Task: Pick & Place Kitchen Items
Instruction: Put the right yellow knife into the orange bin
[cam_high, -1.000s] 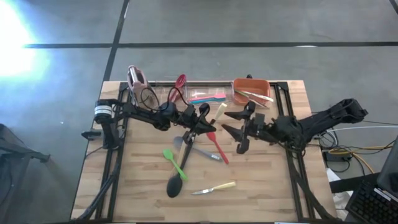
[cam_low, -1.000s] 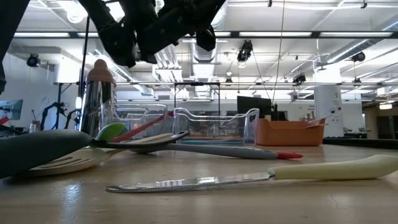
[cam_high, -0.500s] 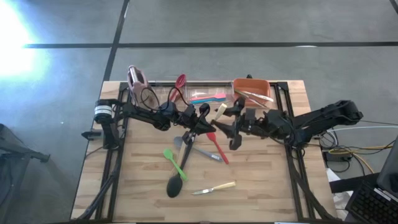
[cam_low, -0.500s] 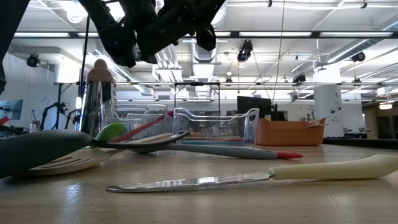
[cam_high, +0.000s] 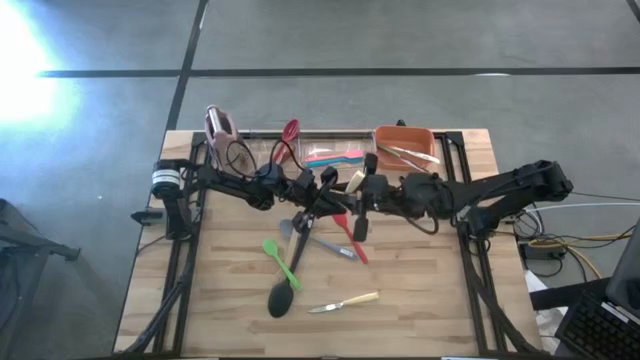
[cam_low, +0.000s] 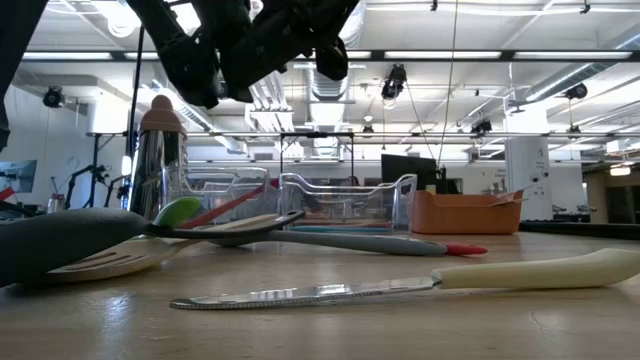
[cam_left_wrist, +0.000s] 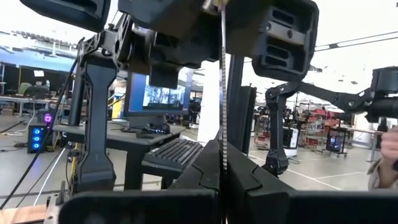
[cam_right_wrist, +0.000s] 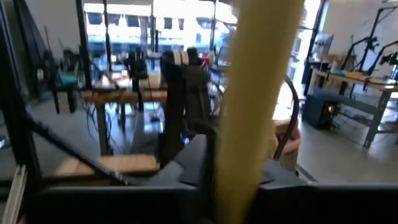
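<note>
- The left hand (cam_high: 322, 188) is closed on the thin blade of a pale-handled knife (cam_high: 355, 178), held above the surface (cam_high: 420, 300) at mid-table.
- The right hand (cam_high: 362, 195) meets it from the other side — its fingers are clamped on the cream handle, which fills the right wrist view.
- Other utensils lie below: a green spatula (cam_high: 279, 262), black ladle (cam_high: 284, 296), red spatula (cam_high: 352, 240), and a second knife (cam_high: 345, 302).

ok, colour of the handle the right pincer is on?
Pale cream-yellow handle, shown best in the right wrist view, between the right pincer fingers.
</note>
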